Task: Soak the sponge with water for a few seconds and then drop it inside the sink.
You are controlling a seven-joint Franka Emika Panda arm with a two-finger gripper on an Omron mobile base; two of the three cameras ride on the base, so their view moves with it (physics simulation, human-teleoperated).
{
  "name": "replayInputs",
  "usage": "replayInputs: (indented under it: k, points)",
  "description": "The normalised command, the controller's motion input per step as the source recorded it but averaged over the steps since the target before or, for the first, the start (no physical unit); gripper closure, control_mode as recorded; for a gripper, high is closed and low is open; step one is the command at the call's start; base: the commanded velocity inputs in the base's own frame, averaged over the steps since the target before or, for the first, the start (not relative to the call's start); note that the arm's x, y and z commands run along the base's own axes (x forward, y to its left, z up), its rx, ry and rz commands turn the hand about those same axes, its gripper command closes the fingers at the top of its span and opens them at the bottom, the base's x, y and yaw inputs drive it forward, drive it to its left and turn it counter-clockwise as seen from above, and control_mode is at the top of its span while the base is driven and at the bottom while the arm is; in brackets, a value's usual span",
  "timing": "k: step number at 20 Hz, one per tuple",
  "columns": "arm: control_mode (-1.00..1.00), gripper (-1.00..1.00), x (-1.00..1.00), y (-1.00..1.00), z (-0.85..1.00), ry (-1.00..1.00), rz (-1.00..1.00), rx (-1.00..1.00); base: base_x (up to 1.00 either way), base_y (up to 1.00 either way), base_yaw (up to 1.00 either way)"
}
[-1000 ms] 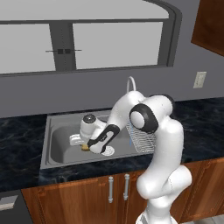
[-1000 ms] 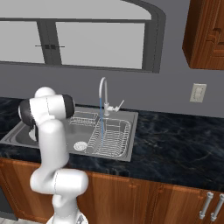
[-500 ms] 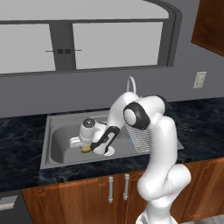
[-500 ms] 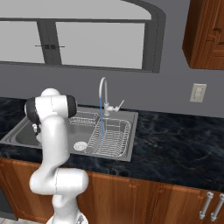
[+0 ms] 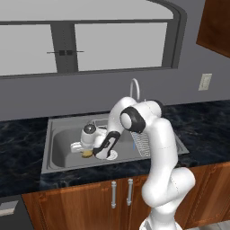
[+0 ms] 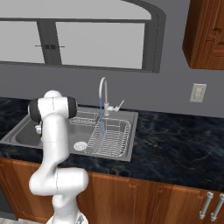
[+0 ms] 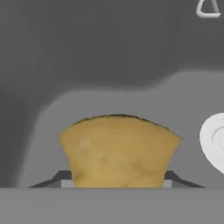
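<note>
The sponge (image 7: 119, 151) is seen directly between the jaws in the hand view, its yellow face filling the gap. The dark finger tips (image 7: 57, 178) are pressed against its left and right lower edges, so the jaws are closed on it at roughly the sponge's own width. A darker edge is visible along its far top border.

Just beyond the sponge, the grey floor of the sink (image 7: 52, 131) is seen, with a broad shadow lying across it farther out. To the right of the jaws, part of the round white drain (image 7: 214, 141) is cut off by the frame edge.

In the left base view, the gripper (image 5: 81, 149) is lowered into the basin, and the sponge (image 5: 86, 154) shows as a small yellow spot at its tip, just left of the drain (image 5: 109, 155). Whether the sponge touches the basin floor cannot be judged from this angle.

Farther away, on the far right of the jaws, the wire dish rack (image 6: 109, 138) occupies the right section of the sink (image 6: 17, 135). A thin blue stream of water (image 6: 102, 120) is seen falling from the curved faucet (image 6: 103, 94) onto the rack, well apart from the gripper.
</note>
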Motion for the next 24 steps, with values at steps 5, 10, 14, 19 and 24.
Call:
replayInputs:
  k: [5,10,14,19,24]
  points:
    - [-1.0,1.0,0.33,0.04,-0.34,0.0,0.0,0.0,0.0,0.0,0.0]
    - [-1.0,1.0,0.05,0.01,-0.28,0.01,0.0,0.0,0.0,0.0,0.0]
    - [-1.0,1.0,0.0,0.0,-0.29,0.07,0.0,0.0,0.0,0.0,0.0]
    - [-1.0,1.0,0.0,0.0,0.0,0.0,0.0,0.0,0.0,0.0,0.0]
    - [-1.0,-1.0,0.0,0.01,0.0,0.0,0.0,0.0,0.0,0.0,0.0]
